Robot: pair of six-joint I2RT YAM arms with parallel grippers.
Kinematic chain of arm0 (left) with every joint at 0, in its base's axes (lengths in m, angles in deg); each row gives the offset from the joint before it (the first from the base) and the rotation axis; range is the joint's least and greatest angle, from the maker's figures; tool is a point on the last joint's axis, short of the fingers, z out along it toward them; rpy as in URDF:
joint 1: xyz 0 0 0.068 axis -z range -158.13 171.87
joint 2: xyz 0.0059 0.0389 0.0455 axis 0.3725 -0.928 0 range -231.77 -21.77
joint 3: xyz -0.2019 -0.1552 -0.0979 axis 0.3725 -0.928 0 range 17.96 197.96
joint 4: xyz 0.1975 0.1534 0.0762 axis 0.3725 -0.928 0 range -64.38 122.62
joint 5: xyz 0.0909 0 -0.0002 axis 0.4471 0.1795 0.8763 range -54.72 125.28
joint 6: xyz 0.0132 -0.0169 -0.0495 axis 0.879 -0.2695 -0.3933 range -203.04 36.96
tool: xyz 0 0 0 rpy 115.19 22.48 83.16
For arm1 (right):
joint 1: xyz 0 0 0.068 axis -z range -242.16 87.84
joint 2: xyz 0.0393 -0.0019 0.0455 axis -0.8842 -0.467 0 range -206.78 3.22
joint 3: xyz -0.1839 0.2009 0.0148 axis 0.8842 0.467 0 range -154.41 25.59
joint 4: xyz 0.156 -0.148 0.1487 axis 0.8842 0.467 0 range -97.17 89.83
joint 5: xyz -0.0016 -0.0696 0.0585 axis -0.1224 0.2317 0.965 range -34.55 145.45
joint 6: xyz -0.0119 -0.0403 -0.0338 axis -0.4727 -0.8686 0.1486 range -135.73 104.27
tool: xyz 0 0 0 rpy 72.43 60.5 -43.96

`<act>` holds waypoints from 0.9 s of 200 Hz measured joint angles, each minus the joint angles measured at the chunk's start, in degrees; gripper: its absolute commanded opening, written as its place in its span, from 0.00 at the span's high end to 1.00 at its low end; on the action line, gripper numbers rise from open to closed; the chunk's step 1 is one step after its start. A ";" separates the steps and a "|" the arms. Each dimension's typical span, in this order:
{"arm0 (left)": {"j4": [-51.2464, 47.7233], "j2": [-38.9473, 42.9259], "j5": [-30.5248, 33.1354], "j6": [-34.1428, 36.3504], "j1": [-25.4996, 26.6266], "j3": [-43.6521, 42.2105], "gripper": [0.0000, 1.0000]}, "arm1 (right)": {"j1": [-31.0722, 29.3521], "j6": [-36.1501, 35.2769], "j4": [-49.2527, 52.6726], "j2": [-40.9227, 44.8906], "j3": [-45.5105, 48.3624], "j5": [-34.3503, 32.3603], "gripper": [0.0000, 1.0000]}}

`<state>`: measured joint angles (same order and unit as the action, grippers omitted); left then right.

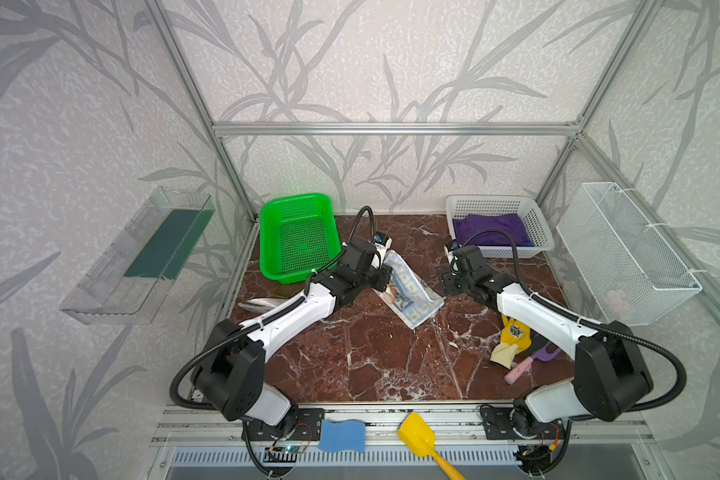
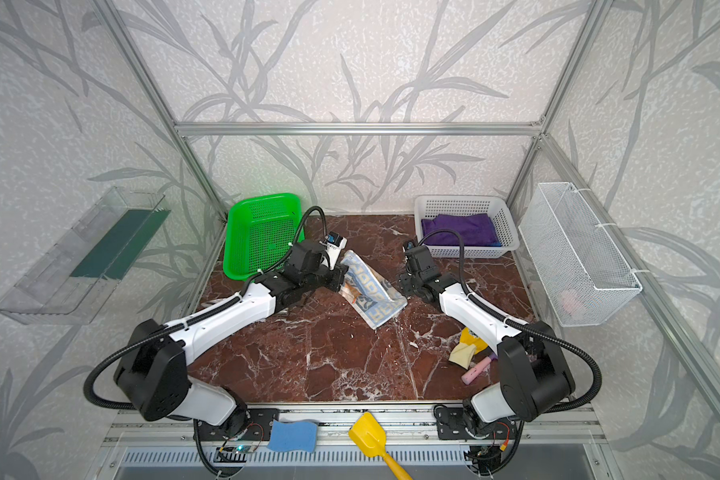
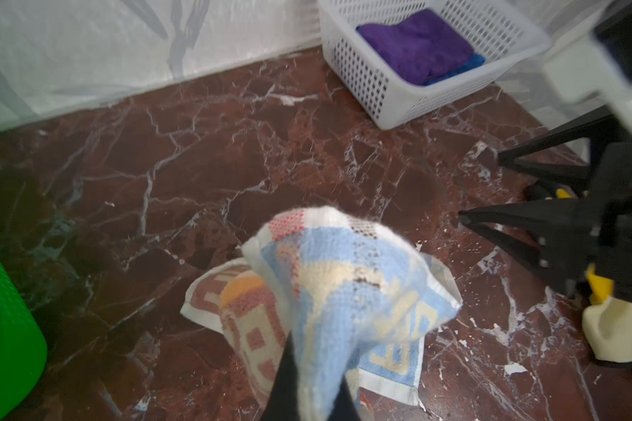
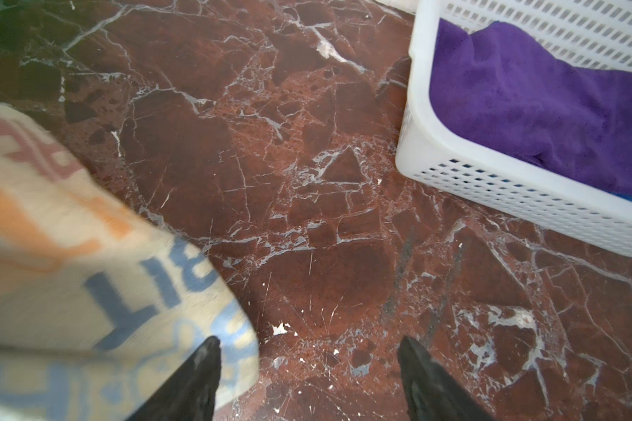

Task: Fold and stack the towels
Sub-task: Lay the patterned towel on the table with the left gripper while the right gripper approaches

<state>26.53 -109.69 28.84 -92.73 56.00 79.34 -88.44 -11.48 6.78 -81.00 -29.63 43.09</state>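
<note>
Nearest the lens, on the front rail, lay a blue sponge (image 1: 341,435) and a yellow scoop (image 1: 417,434), neither touching any cloth. Farther back, over the middle of the marble table (image 1: 371,357), the left gripper (image 1: 385,277) was clamped tight on one end of the printed towel (image 1: 412,295), holding that end up off the surface. From there the cream cloth with its blue and orange letters sloped down toward the right, and its lower end rested on the table (the left wrist view showed part of it lying flat beneath the raised part). The right gripper (image 4: 307,364) hung low just beside the towel's right edge, jaws spread apart with nothing between them; whether one finger (image 4: 201,379) brushed the cloth I could not tell. At the back right stood the white basket (image 1: 508,251), holding the purple towel (image 1: 491,228) on top of the blue towel (image 1: 525,243), of which only a sliver showed. A green basket (image 1: 296,245) sat at the back left.
</note>
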 measured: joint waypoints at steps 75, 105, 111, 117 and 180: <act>-2.82 -4.79 2.40 0.74 -0.07 0.00 0.90 | -0.02 -2.64 -0.37 -0.96 0.63 6.47 0.24; -3.91 -4.85 0.79 3.93 0.02 -0.44 0.81 | -0.02 -2.71 -0.42 -1.46 0.55 8.44 0.24; -4.22 -4.94 0.48 4.52 0.11 -0.61 0.78 | -0.02 -2.71 -0.33 -1.49 0.37 8.50 0.24; -4.46 -5.11 0.24 5.25 0.31 -0.79 0.73 | -0.02 -2.71 -0.17 -1.57 0.04 8.59 0.24; -7.61 -6.73 -1.01 8.79 1.95 -2.27 0.32 | -0.02 -3.50 0.20 -1.88 -2.56 8.41 0.24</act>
<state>18.92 -116.43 27.83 -83.94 57.95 77.07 -88.46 -14.98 6.98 -82.88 -32.19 51.51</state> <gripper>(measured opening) 0.627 0.764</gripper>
